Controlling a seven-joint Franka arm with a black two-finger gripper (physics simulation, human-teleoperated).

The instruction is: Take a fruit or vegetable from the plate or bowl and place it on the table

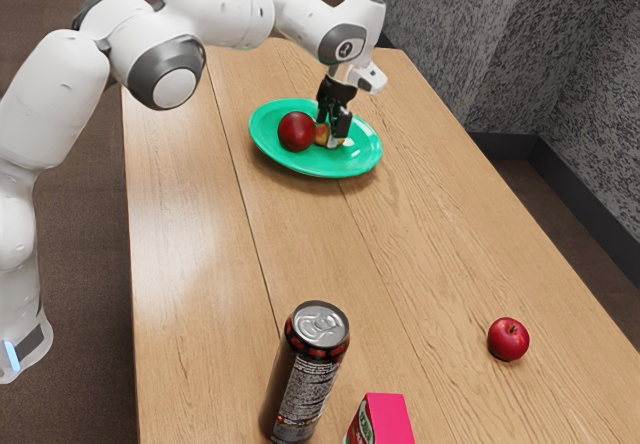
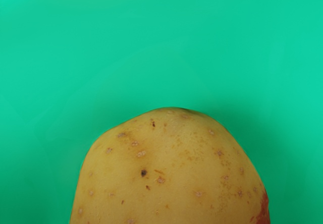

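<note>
Toward the table's (image 1: 190,284) near end we have a pink box (image 1: 388,416), partly cut off, and just beside it a dark drinks can (image 1: 305,379), upright, silver top. Bit farther, toward the long edge at the exterior view's right: small red apple (image 1: 508,340), on the wood, well apart from the can.

Near the far edge, between the two long edges: green plate (image 1: 273,152). On it, a round dark red fruit (image 1: 296,132) on the exterior view's left side, with our potato (image 1: 322,135) beside it. Potato is on the plate, right at our gripper (image 1: 335,136), which is down over the plate. Can't tell whether the gripper is spread or pinching the potato. Wrist view: potato close under our hand, yellow skin, brown specks, reddish patch at one side, green plate behind it.
</note>
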